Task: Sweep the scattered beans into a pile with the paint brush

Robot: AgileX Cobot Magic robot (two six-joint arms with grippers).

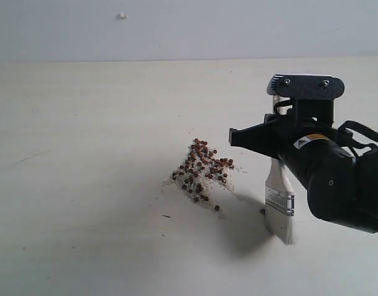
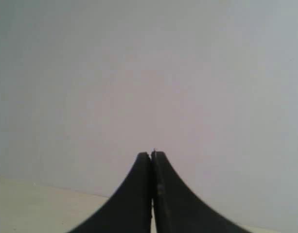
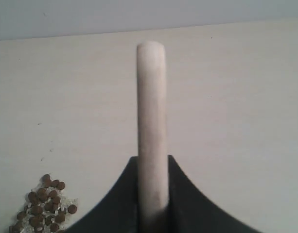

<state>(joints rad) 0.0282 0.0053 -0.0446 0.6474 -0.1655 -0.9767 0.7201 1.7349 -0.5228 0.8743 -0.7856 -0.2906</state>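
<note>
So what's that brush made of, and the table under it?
The paint brush: pale matte handle, wood or plastic; silvery ribbed band, probably metal; whitish bristles, fibre unclear. The table: smooth, cream, faintly scuffed, perhaps laminate.

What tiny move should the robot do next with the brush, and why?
Probably slide the paint brush leftward toward the beans. The right end effector holds it bristles-down to the right of the cluster in the exterior view, and a stray bean lies between them, so a short sweep would likely nudge it in.
</note>
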